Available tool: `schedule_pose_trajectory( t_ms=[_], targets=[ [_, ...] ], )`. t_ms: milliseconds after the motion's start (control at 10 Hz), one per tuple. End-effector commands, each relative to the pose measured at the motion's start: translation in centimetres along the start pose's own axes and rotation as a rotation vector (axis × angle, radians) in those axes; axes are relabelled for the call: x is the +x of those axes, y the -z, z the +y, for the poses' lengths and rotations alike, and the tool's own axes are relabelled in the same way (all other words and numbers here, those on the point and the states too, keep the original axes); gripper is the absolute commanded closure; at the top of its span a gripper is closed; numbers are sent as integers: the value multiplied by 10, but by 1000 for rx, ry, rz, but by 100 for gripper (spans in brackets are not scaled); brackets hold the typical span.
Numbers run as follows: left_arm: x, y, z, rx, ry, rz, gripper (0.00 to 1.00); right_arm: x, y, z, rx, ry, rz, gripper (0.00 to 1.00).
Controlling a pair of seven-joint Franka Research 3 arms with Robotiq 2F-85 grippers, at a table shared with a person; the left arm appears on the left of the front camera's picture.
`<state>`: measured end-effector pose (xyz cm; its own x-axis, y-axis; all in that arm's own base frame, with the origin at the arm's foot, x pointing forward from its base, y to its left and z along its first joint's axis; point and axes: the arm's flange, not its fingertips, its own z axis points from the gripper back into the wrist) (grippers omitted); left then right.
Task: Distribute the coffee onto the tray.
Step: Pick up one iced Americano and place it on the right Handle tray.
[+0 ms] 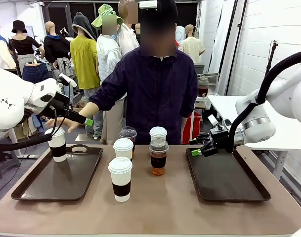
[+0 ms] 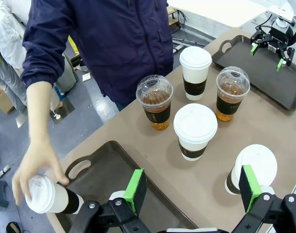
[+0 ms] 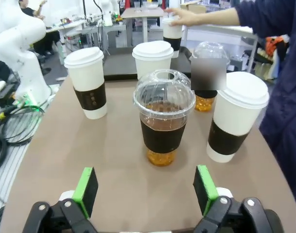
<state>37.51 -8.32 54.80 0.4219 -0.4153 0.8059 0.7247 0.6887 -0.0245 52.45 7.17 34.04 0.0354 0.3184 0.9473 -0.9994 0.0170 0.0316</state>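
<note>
Risking a tipped clear cup (image 3: 162, 121) or a nudged paper cup (image 3: 235, 116) crowded beside it, with left gripper (image 2: 192, 188) and right gripper (image 3: 146, 188) both wide, empty.

paper cups (image 1: 120, 177): 4 | clear dome cups (image 1: 158, 158): 2 | trays (image 1: 61, 180): 2

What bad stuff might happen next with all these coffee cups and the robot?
1. The open right pincer faces the clear plastic dome-lidded cup of brown drink. A white paper cup with a brown band stands close beside it, so a finger might knock that over.
2. The person's hand holds another white paper cup by the dark brown tray, near the open left pincer; they could bump and spill.
</note>
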Motion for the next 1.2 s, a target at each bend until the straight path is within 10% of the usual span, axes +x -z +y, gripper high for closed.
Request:
schedule_pose_trajectory(
  t_ms=[0, 1100],
  targets=[
    [-1, -1, 1, -7, -5, -1, 0, 1, 2, 1, 4, -2, -9, 0],
    [-1, -1, 1, -7, -5, -1, 0, -48, 47, -48, -8, 4, -147, 0]
  ],
)
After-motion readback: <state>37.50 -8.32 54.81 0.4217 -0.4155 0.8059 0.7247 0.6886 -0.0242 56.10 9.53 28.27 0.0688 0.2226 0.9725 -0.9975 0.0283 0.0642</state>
